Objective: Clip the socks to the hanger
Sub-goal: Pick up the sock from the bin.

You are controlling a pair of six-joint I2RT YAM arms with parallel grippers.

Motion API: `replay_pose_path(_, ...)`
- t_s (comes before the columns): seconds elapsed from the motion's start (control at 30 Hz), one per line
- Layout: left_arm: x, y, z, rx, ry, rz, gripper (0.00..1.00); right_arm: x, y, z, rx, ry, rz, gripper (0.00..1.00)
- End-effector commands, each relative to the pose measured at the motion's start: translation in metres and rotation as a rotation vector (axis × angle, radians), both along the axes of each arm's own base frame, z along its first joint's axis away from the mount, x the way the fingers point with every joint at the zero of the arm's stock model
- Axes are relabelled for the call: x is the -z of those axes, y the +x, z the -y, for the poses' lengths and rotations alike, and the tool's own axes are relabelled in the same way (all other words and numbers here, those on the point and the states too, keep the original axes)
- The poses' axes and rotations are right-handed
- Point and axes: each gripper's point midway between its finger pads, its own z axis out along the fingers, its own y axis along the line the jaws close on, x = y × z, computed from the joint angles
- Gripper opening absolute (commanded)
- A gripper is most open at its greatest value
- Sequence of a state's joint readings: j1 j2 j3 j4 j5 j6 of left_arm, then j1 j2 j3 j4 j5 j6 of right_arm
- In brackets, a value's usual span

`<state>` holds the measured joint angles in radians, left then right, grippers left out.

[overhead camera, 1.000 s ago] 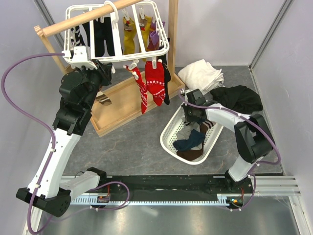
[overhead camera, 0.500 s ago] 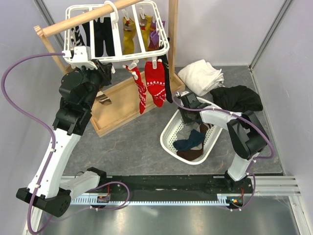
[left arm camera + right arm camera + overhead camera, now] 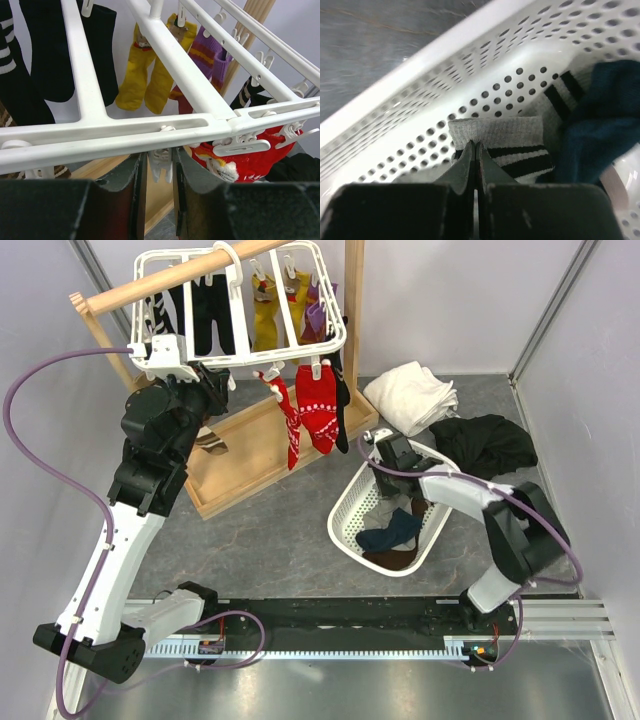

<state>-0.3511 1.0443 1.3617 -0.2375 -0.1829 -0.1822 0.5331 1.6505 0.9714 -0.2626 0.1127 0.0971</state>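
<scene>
The step in hand looks like fetching the next sock. The right gripper (image 3: 475,156) is down inside the white lattice basket (image 3: 347,508), which sits right of centre on the table. Its jaws are pinched fully together on the top hem of a grey sock (image 3: 496,133) with dark cuff stripes. The sock lies against the basket's perforated wall, beside a dark blue garment (image 3: 600,125). The bite is thin (only the cuff's very edge sits between the tips), so I judge it could slip on the lift.

At the far left corner, the left gripper (image 3: 160,192) is up under the near bar of the white hanger (image 3: 150,129). Its jaws stand narrowly apart with one small clip peg (image 3: 161,167) hanging between them; I cannot tell whether they press it. The red pair (image 3: 318,412) already hangs from pegs at the frame's right end, over the wooden stand (image 3: 245,465).

The next move calls for raising the sock clear of the basket rim and carrying its cuff to that peg, which must be squeezed open to take it.
</scene>
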Motion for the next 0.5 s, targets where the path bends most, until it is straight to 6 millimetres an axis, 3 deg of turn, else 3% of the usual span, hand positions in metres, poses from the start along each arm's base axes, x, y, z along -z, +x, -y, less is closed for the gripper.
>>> replay_pose_path(0.0, -0.011, -0.004, -0.001, -0.002, -0.002, 0.025, 0.02, -0.076, 0.003, -0.020, -0.083, 0.163, 0.198, 0.00)
replay_pose_path(0.2, -0.015, -0.006, 0.001, 0.012, -0.012, 0.024, 0.02, -0.172, -0.008, -0.037, -0.207, 0.299, 0.428, 0.00)
replay_pose_path(0.47, -0.018, -0.006, 0.002, 0.018, -0.017, 0.023, 0.02, -0.289, -0.049, -0.077, -0.404, 0.479, 0.707, 0.00)
